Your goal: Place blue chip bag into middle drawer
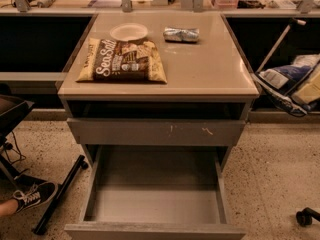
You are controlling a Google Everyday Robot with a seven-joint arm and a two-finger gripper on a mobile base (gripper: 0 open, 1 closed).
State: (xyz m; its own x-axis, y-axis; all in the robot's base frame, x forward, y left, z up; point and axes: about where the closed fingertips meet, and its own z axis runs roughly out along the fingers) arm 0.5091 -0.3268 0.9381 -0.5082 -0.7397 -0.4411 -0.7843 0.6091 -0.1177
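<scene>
The gripper [306, 90] sits at the far right edge of the view, off the side of the cabinet and above the level of the worktop [215, 69]. Only a pale yellowish part of its fingers [311, 86] shows, laid against the blue chip bag [289, 75]. The bag hangs in the air with nothing under it, so the fingers appear to be clamped on it, though the frame edge cuts off most of the gripper. The bag is crumpled and tilted, with a white label patch facing the cabinet. It is clear of the worktop's right edge and above the speckled floor.

The middle drawer [156, 231] is pulled well out at the bottom of the cabinet, its smooth grey floor bare and its plain front nearest the camera. It lies lower than the bag and to the left of it, well apart. Above it is a grey drawer front with pale scratch marks [125, 132], pushed in, and over that a dark gap under the worktop.

On the worktop a large tan-and-brown "Sea Salt" bag [122, 60] lies flat at the left. A small white plate [128, 32] sits just behind it and a silver foil packet [181, 34] lies to the plate's right. A sneaker [32, 196] shows at the lower left.
</scene>
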